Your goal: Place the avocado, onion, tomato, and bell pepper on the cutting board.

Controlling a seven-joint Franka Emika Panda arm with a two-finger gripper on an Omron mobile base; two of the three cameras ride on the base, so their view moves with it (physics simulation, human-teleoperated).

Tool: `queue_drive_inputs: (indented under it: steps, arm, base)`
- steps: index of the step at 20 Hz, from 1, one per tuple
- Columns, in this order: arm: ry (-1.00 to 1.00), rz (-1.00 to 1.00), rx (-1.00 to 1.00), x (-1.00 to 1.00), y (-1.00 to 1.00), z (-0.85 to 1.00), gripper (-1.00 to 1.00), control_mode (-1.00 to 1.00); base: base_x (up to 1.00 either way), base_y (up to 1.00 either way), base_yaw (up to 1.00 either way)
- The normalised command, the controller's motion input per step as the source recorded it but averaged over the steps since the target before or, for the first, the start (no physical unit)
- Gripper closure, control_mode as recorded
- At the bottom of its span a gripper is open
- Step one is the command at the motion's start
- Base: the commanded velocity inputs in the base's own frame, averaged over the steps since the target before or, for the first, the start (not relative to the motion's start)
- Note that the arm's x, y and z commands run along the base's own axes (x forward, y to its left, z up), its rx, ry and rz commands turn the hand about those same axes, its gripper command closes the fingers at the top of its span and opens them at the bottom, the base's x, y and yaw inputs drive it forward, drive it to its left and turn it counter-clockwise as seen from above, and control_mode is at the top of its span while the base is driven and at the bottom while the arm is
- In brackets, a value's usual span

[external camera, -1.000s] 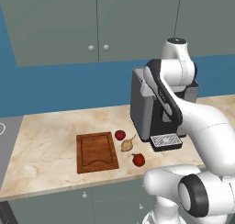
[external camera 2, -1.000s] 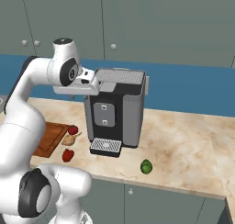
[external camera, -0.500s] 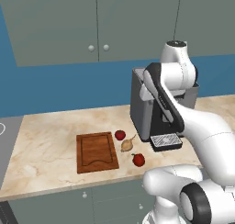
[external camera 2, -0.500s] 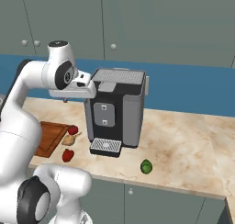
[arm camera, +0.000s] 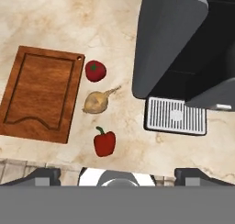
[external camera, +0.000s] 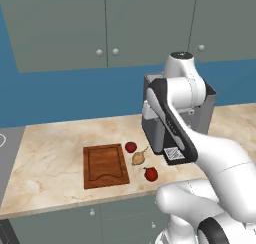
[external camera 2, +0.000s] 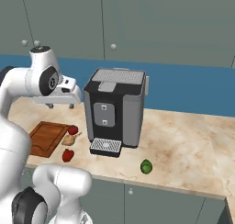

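The cutting board (arm camera: 39,92) lies bare on the counter, also seen at the left as the board (external camera: 105,165) (external camera 2: 46,138). Just right of it sit the tomato (arm camera: 95,70) (external camera: 130,147) (external camera 2: 73,130), the tan onion (arm camera: 96,102) (external camera: 139,158) (external camera 2: 69,139) and the red bell pepper (arm camera: 104,142) (external camera: 150,174) (external camera 2: 68,155). The green avocado (external camera 2: 146,166) rests alone near the counter's front edge, right of the coffee machine. My gripper (external camera 2: 59,106) (arm camera: 120,177) hangs open and empty, high above the vegetables, pointing down.
A dark coffee machine (external camera 2: 114,113) (arm camera: 183,48) (external camera: 152,128) with a drip tray (arm camera: 175,115) stands between the vegetables and the avocado. Cabinets hang above the blue back wall. A stove edge (external camera: 5,148) borders the counter at far left.
The jaws went from shut to wide open. The hand has drifted left and slightly down, away from the coffee machine's top. The vegetables and board have not moved.
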Motion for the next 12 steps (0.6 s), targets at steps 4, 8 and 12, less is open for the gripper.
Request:
queue_drive_inputs:
  steps: [4, 8, 12]
  arm:
    - [0.00, 0.01, 0.00, -0.54, 0.18, -0.15, -1.00, -1.00]
    - [0.00, 0.01, 0.00, -0.14, 0.16, -0.13, -1.00, -1.00]
    - [0.00, 0.02, 0.00, 0.00, 0.03, -0.21, -1.00, -1.00]
  base:
    - [0.00, 0.00, 0.00]
    - [0.00, 0.00, 0.00]
    - [0.00, 0.00, 0.00]
